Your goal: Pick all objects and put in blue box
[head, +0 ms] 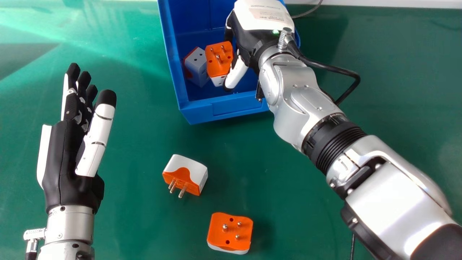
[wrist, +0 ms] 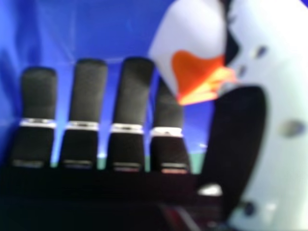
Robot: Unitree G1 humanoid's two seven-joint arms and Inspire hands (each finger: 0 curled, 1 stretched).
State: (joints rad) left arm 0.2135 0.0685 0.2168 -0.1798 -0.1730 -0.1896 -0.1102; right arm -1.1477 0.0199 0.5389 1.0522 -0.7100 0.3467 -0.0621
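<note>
With the right hand straight-fingered in the blue box holding an orange-faced adapter, best to pinch the probably light, stiff, slick white-topped plug on the worktop by its sides, clear of the pins.

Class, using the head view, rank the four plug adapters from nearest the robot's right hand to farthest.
1. Orange-faced adapter: in the box, held in the right hand.
2. White-faced adapter: in the box, left of the first.
3. Sideways-pronged adapter: on the table, nearer the box.
4. Prongs-up adapter: table, closest to the robot.
</note>
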